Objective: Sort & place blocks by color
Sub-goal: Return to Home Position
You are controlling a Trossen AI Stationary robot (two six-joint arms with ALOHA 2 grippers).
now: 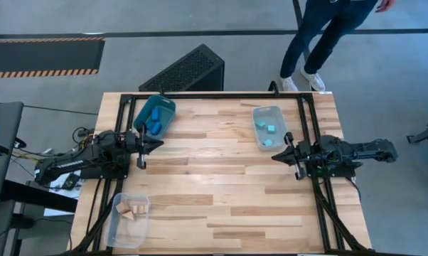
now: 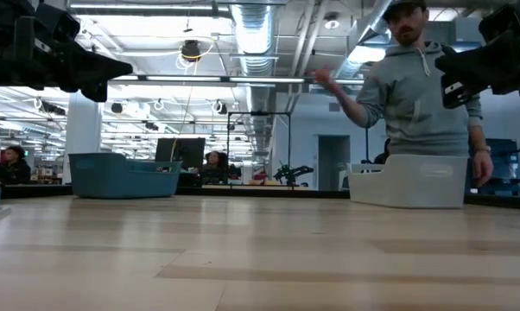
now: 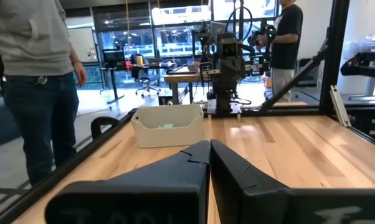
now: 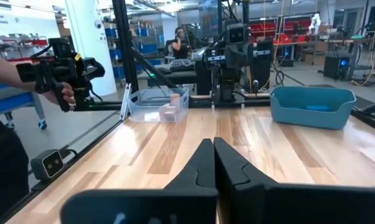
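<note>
Work surface: pale butcher-block table on a black tube frame, over a gray floor. Beyond the far edge: one black perforated case, one orange-and-black striped mat, one person in a gray hoodie and jeans, standing. Background in the low view: open workshop with ceiling ducts, strip lights and desks. Arms: two, one at each table end, raised off the wood and pointing at each other. Left gripper: clenched, fingertips pressed together, nothing between them. Right gripper: likewise clamped tight on nothing. Bins: three. Teal bin just beside the left gripper's tips, holding the dark blue blocks, too bunched to count. Pale translucent bin just beside the right gripper's tips, holding about three light cyan blocks. Clear bin on the opposite side of the left arm from the teal bin, well apart from its tips, holding about three tan wooden blocks. Faint marking on the finger bodies in both wrist views, not legible.
</note>
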